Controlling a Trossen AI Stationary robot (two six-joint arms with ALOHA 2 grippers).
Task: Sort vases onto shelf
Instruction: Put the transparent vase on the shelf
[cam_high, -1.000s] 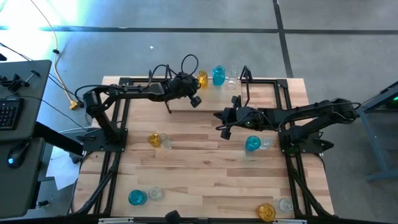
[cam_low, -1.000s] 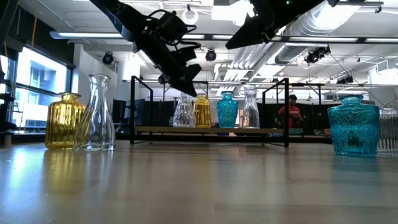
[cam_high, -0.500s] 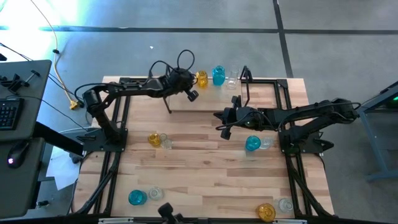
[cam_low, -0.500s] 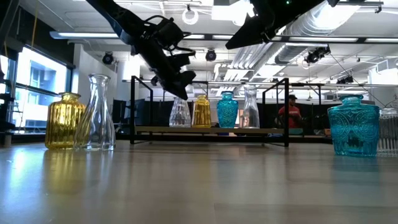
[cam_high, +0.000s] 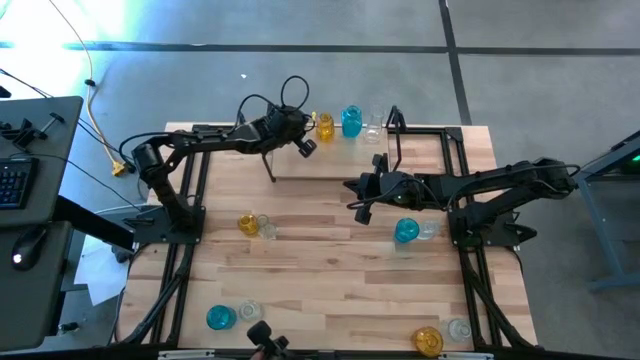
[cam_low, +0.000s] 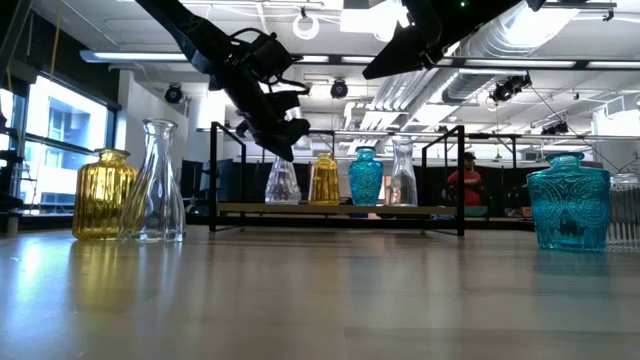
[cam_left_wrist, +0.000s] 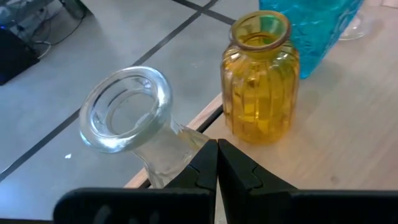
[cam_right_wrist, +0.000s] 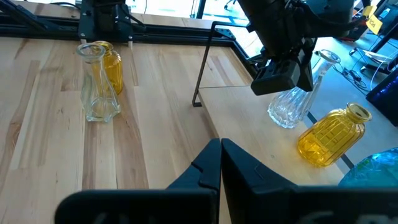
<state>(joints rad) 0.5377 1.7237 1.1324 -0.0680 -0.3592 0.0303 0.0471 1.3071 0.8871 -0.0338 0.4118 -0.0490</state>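
**Left arm at the shelf, fingers together beside a clear vase**

High view: the left gripper (cam_high: 303, 146) hung over the shelf (cam_high: 340, 165); the right gripper (cam_high: 358, 194) waited mid-table.

Low view: four vases stood on the shelf, the clear vase (cam_low: 282, 181) leftmost.

Left wrist view: the fingers (cam_left_wrist: 233, 171) were pressed together just beside the clear vase, next to an amber vase (cam_left_wrist: 260, 78).

Right wrist view: its fingers were pressed together, holding nothing.

I count three teal vases (cam_high: 351, 121), three amber vases (cam_high: 324, 125) and six clear vases (cam_high: 373, 128): twelve in all. One shelf (cam_high: 320, 160) bears four; eight stand on the table (cam_high: 330, 270). I have two arms, left arm (cam_high: 200, 145) and right arm (cam_high: 500, 180).
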